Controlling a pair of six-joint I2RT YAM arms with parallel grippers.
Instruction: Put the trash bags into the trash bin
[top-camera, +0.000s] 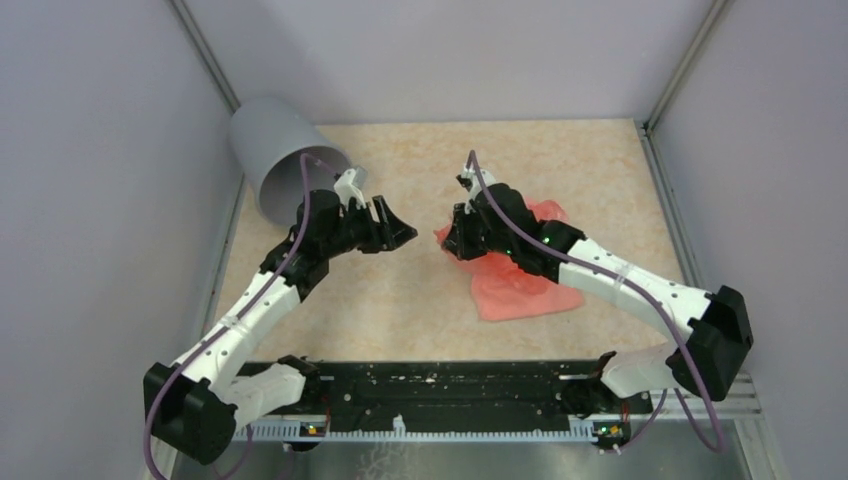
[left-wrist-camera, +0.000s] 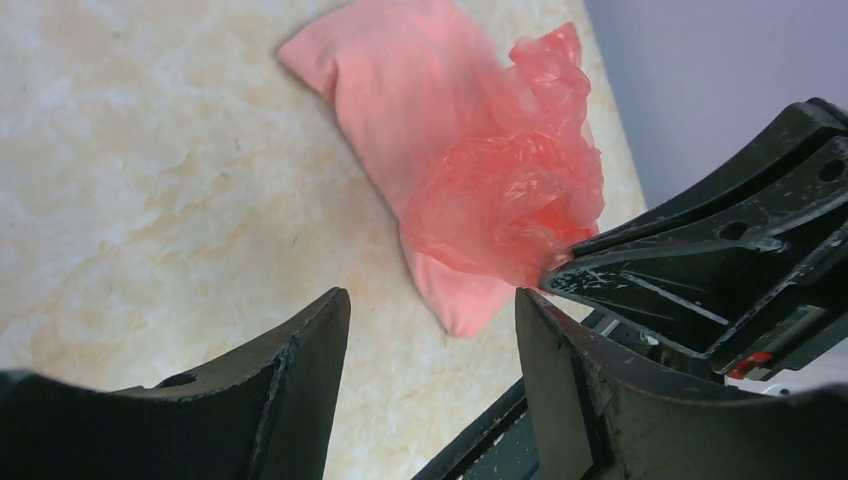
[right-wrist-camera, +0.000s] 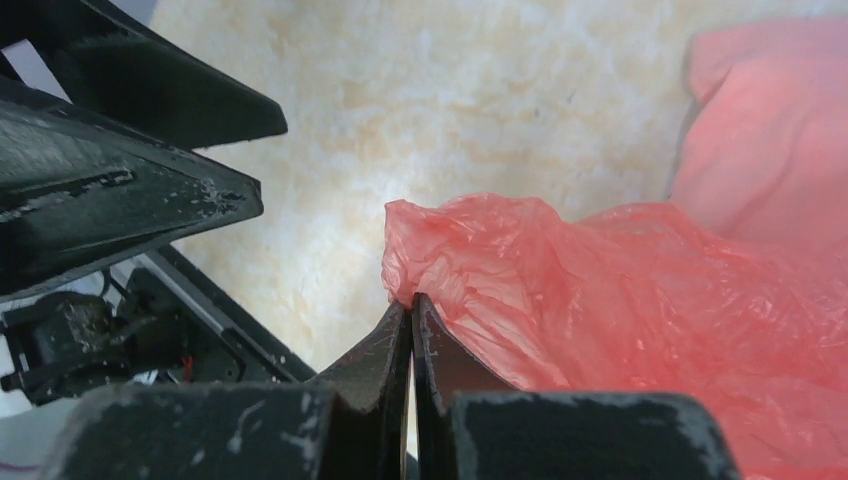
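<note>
The grey trash bin (top-camera: 270, 150) leans at the back left, its mouth turned toward my left arm. Two salmon-red trash bags (top-camera: 525, 285) lie right of centre. One lies flat on the table (left-wrist-camera: 400, 90). The other is crumpled film (left-wrist-camera: 510, 200), lifted at one corner. My right gripper (right-wrist-camera: 411, 300) is shut on that corner of the crumpled bag (right-wrist-camera: 620, 310). My left gripper (left-wrist-camera: 432, 305) stands open and empty, a short way left of the right gripper (top-camera: 445, 240), with its tips (top-camera: 408, 235) facing the held corner.
Grey walls enclose the table on three sides. The black rail (top-camera: 450, 385) with both arm bases runs along the near edge. The beige tabletop (top-camera: 400, 310) shows between the arms. The left arm's wrist (top-camera: 320, 215) is close in front of the bin's mouth.
</note>
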